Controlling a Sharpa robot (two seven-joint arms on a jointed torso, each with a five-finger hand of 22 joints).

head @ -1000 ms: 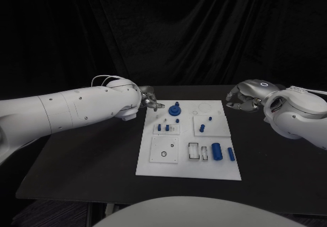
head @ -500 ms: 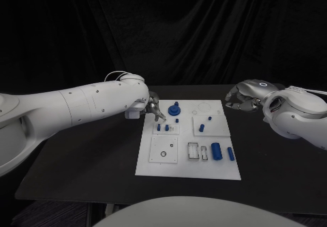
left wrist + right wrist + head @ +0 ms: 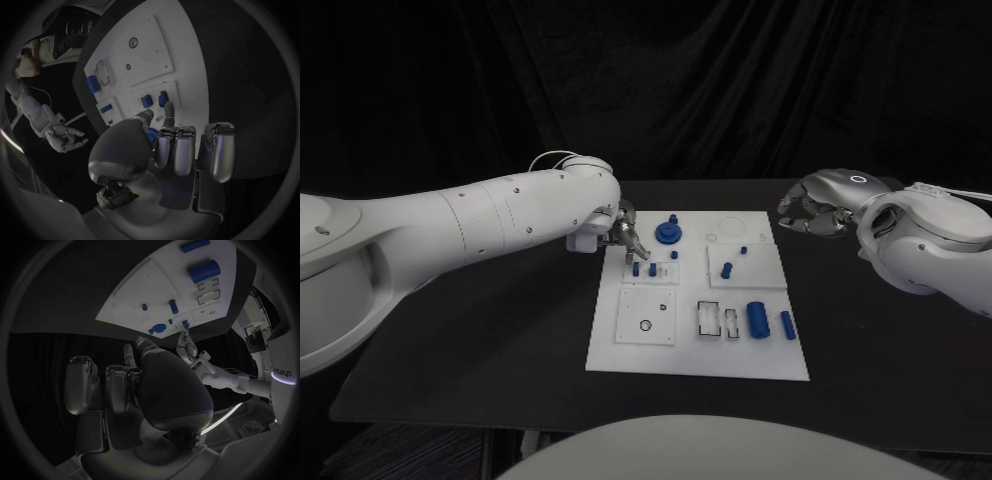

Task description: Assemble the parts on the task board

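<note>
The white task board (image 3: 629, 350) lies mid-table. On it are a round blue part with a peg (image 3: 669, 235), two small blue pegs (image 3: 645, 268), another peg (image 3: 727, 268) and a thick blue cylinder (image 3: 759, 319). My left hand (image 3: 623, 234) hovers over the board's far left part. Its thumb and one finger (image 3: 169, 110) point down beside the two pegs (image 3: 154, 99), with nothing seen between them. My right hand (image 3: 811, 212) hangs off the board's far right corner, fingers curled in and holding nothing; it is also in the right wrist view (image 3: 150, 385).
A slimmer blue cylinder (image 3: 789, 325) lies near the board's right edge beside rectangular slots (image 3: 720, 319). A square plate with a round hole (image 3: 648, 324) sits on the near left. The black table (image 3: 473, 340) stretches to either side of the board.
My left arm has swung in over the table, and its hand has moved from the board's far left corner toward the two small pegs. The right hand has stayed still.
</note>
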